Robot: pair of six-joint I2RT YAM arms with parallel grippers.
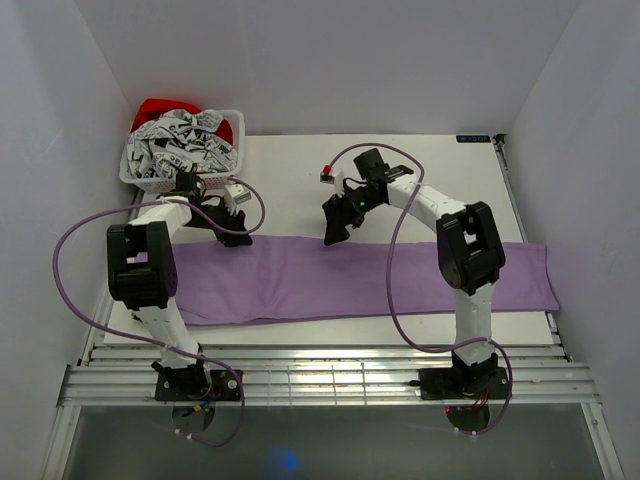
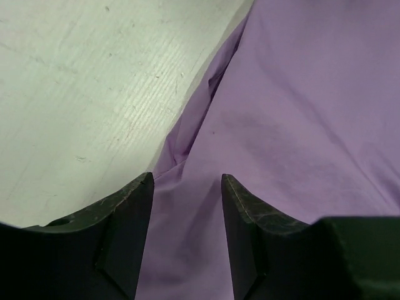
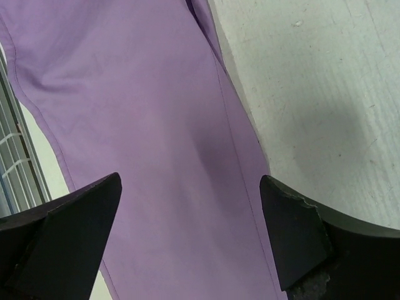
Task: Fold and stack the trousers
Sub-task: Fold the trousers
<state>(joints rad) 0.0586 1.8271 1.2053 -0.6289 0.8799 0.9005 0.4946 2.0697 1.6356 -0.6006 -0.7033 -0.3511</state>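
Observation:
The lilac-purple trousers (image 1: 340,277) lie flat in a long band across the white table, from the left edge to the right edge. My left gripper (image 1: 238,236) is low at the band's far edge on the left, jaws open with a moderate gap, cloth (image 2: 294,119) between and under them; no grip shows. My right gripper (image 1: 336,232) hovers at the far edge near the band's middle, jaws wide open above the cloth (image 3: 156,144). The waistband is not visible.
A white basket (image 1: 181,150) of black-and-white and red clothes stands at the far left corner, just behind the left gripper. Bare white table (image 1: 420,180) lies beyond the trousers. A metal slatted rail (image 1: 330,380) runs along the near edge.

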